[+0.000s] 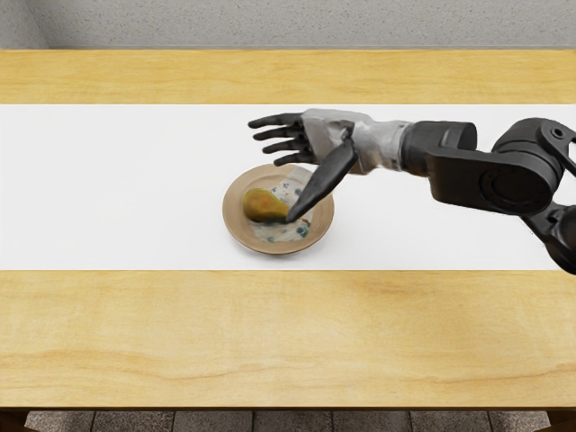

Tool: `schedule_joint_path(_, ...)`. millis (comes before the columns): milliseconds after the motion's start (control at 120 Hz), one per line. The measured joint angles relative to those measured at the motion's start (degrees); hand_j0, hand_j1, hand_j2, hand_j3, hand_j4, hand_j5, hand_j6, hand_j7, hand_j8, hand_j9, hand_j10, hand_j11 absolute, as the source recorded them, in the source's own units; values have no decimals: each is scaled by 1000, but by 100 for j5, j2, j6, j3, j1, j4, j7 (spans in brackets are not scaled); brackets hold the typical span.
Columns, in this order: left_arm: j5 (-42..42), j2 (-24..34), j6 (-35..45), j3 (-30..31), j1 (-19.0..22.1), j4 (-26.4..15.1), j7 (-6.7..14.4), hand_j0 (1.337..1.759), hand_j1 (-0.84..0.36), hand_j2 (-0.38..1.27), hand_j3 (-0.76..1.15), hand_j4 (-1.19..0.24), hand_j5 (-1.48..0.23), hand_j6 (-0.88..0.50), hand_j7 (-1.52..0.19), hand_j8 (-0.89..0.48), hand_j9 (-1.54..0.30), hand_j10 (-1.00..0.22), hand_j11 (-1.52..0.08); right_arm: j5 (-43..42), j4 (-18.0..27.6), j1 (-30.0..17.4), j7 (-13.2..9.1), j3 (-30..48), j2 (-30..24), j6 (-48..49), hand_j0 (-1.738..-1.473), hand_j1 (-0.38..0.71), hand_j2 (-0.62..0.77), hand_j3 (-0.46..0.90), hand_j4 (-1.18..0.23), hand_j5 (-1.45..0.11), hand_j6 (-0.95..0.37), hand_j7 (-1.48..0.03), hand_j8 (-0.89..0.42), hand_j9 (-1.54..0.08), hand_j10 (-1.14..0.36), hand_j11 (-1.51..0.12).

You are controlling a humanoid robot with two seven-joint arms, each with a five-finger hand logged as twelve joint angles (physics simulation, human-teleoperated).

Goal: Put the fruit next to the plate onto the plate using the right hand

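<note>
**Fruit on the plate, right hand spread above it**

In the head view, 1 yellow-brown, pear-shaped fruit (263,205) lay on the left part of the round brown ceramic plate with a speckled pale centre (270,248). The plate stood on the white runner (117,189) across the light wooden table (270,342). The dark and grey right hand (313,140) hung over the plate's far rim, its arm entering from the right edge. Its 4 fingers (270,121) were spread wide, pointing left and holding nothing. The thumb (319,184) slanted down to the fruit's right side, possibly touching it, though the angle left that unclear.

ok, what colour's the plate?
Plate: tan rim, pale centre with blue-green flecks. Head view.
</note>
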Motion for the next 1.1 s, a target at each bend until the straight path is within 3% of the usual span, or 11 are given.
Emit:
schedule_joint_path(92, 1, 0, 1, 0, 0, 0, 0, 1658, 344, 1, 0, -4, -5, -4, -5, -4, -5, -4, -5, 567, -8, -560, 0, 657, 7, 1076, -1658, -263, 23, 0, -89, -120, -65, -117, -63, -119, -70, -117)
schedule_joint_path(200, 1, 0, 0, 0, 0, 0, 0, 1658, 344, 1, 0, -4, -5, -4, -5, -4, -5, -4, -5, 885, -8, -1264, 0, 1385, 21, 1629, -1658, -289, 12, 0, -61, -82, -46, -80, -45, -81, -49, -80)
schedule_joint_path(408, 0, 0, 0, 0, 0, 0, 0, 1658, 344, 1, 0, -4, -5, -4, -5, -4, -5, -4, -5, 1084, -13, -2190, 0, 2533, -62, 1891, -1658, -312, 2, 0, -34, -46, -29, -45, -29, -46, -30, -45)
schedule_joint_path(642, 1, 0, -8, -7, -236, -8, 0, 1658, 344, 1, 0, -4, -5, -4, -5, -4, -5, -4, -5, 1501, -138, -3119, 0, 3540, -567, 1927, -1658, -323, -1, 0, -23, -30, -21, -30, -21, -30, -21, -30)
schedule_joint_path(833, 2, 0, -9, -2, -237, -9, 0, 1658, 344, 1, 0, -4, -5, -4, -5, -4, -5, -4, -5, 1586, -509, -3634, 0, 4230, -651, 1931, -1658, -327, -2, 0, -19, -25, -18, -25, -18, -25, -18, -25)
schedule_joint_path(1100, 3, 0, -9, -1, -237, -9, 0, 1658, 344, 1, 0, -4, -5, -4, -5, -4, -5, -4, -5, 1829, -915, -3831, 0, 4548, -753, 1931, -1658, -329, -2, 0, -17, -23, -16, -23, -16, -23, -17, -23)
